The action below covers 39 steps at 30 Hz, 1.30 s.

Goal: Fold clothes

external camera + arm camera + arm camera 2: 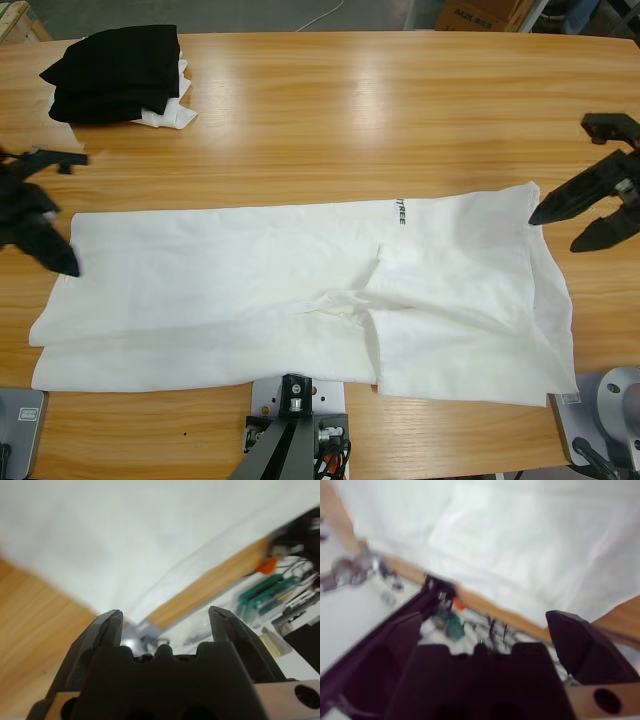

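The clothes [250,280] are one large white T-shirt lying flat and wrinkled across the front half of the wooden table [350,110], with a raised crease near its middle. My left gripper [62,215] hovers open at the shirt's left end, one jaw tip over the cloth's corner. My right gripper [556,230] stands open at the shirt's upper right corner, jaw tips close to the hem. In the left wrist view, the open left gripper [165,612] holds nothing, with white cloth [125,540] ahead. The right gripper [485,617] is also open and empty, facing white cloth [520,540].
A small folded black garment [115,70] sits at the back left corner on top of a white piece [172,116]. Bare wood stretches behind the shirt. The shirt's lower hem lies close to the table's front edge [450,440].
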{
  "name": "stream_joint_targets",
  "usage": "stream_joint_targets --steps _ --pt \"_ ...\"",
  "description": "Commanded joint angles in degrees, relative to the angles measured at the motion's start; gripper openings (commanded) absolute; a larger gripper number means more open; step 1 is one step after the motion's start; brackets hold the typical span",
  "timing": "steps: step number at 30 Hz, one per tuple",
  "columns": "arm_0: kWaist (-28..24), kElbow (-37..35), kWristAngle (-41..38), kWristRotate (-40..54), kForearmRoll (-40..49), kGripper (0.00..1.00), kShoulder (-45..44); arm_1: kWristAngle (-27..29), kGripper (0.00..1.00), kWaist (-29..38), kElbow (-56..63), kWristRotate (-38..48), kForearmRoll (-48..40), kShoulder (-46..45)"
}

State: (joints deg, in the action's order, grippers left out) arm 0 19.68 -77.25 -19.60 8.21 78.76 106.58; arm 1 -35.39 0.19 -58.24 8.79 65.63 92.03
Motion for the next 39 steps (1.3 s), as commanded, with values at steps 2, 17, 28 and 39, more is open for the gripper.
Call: stream_joint_targets --steps 2,17,28,39 --pt "7.52 13.71 0.41 -14.19 -23.30 0.764 -7.69 8.50 0.758 0.52 22.90 16.56 -31.84 -21.38" --pt "21.88 20.11 5.10 -23.05 -34.60 0.770 -5.47 17.68 0.753 22.47 14.99 -0.35 -36.87 1.47" --pt "21.89 20.26 5.28 -25.26 -34.46 0.770 -5.15 14.39 0.734 22.93 3.95 -20.16 -26.31 11.75" --pt "21.89 20.21 6.16 -25.30 -34.19 0.770 -5.08 7.01 0.752 23.47 0.23 -17.70 -25.27 22.65"
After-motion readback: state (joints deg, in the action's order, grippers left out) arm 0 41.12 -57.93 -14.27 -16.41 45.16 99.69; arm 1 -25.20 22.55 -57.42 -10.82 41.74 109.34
